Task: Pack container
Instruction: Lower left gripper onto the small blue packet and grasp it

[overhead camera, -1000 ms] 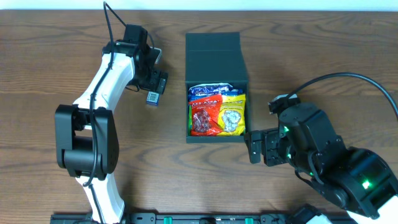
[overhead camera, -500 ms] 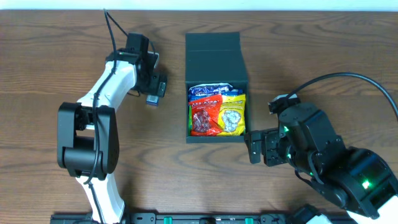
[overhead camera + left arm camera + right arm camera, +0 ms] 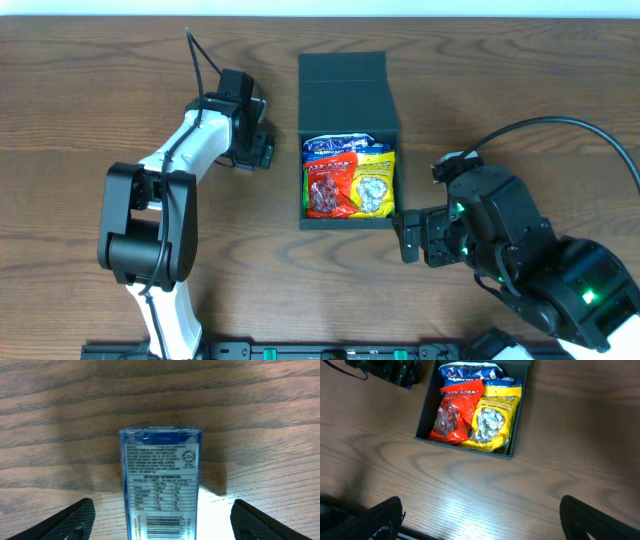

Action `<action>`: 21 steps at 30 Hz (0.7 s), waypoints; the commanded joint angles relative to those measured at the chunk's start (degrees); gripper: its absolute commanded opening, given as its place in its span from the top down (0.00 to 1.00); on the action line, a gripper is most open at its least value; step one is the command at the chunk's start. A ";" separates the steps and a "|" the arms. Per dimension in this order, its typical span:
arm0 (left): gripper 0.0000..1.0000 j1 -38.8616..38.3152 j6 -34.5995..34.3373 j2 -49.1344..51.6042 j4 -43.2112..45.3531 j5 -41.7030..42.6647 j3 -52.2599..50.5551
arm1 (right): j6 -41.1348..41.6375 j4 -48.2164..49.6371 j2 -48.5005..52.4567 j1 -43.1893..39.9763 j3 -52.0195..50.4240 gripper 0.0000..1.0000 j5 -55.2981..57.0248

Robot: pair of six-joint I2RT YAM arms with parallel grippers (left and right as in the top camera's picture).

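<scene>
Container (image 3: pixel 345 82) open; left jaws spread wide astride blue packet (image 3: pixel 161 477), not touching.

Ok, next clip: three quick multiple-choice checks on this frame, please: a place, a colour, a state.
1. Where is the blue rectangular labelled packet relative to the dark teal rectangular container? A) inside B) beside it, on the table between the fingers of the left tool C) on its lid
2. The plastic bag showing silvery sweets is: A) white B) purple C) yellow
3. The container's hinged lid is: A) open B) shut C) missing
Answers: B, wood shows around it; C, right wrist view; A, bags exposed.
</scene>
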 commanded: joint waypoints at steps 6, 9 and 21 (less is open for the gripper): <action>0.14 -0.15 -0.83 -1.07 0.13 -2.38 -1.14 | -0.61 -0.04 0.00 -0.42 0.76 0.01 0.00; 0.17 -0.15 -1.14 -1.07 0.39 -2.54 -1.75 | -0.61 -0.02 0.02 -0.42 0.76 0.01 0.00; 0.41 -0.15 -2.64 -1.07 1.14 -2.60 -2.58 | -0.61 -0.02 0.02 -0.42 0.76 0.01 0.00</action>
